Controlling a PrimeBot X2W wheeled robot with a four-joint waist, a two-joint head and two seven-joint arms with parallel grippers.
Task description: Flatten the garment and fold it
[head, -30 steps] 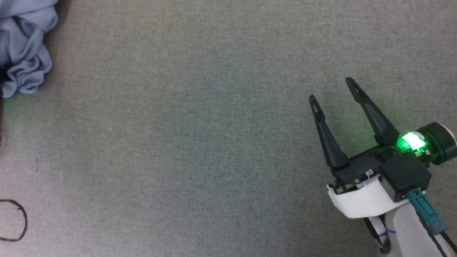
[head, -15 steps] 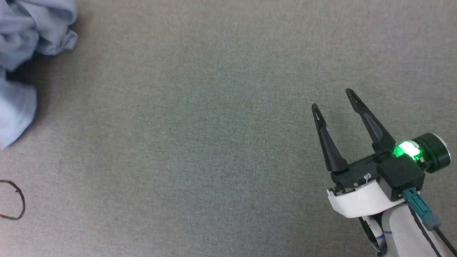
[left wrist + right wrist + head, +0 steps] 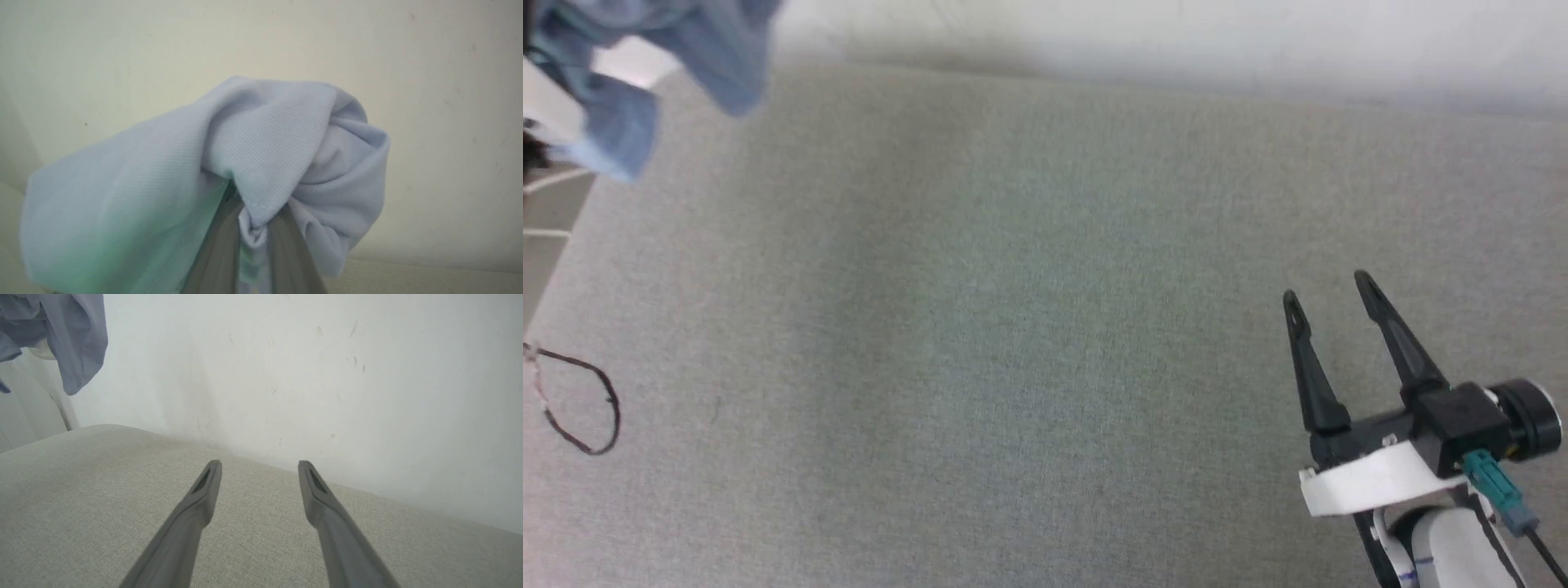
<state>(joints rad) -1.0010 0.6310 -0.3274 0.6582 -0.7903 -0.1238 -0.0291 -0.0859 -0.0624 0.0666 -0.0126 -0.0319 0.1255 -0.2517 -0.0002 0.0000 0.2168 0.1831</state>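
Above the desk's (image 3: 1013, 327) far left corner the garment (image 3: 686, 49) now hangs in the air, clear of the surface, whereas a second ago it was a crumpled heap at the left edge of the head view. That view itself has tipped upward since then: a pale wall (image 3: 1176, 41) now runs along the desk's far edge, and the black cable loop (image 3: 614, 404) near the left edge sits higher in the picture, so the camera has moved. The right claw (image 3: 1327, 288) is near the desk's near right corner, its fingers spread wide with nothing between them, as before; the green light seen on it earlier no longer shows. All the grey cloth-covered desk between the right claw and the far left corner lies bare, giving wide room up to the wall. The left claw (image 3: 254, 216) is closed on the garment, a stitched hem bunched between its fingers and folds bulging over their tips. The garment is light blue knit, twisted and wrinkled, with one loose flap drooping; in the head view it is blurred.
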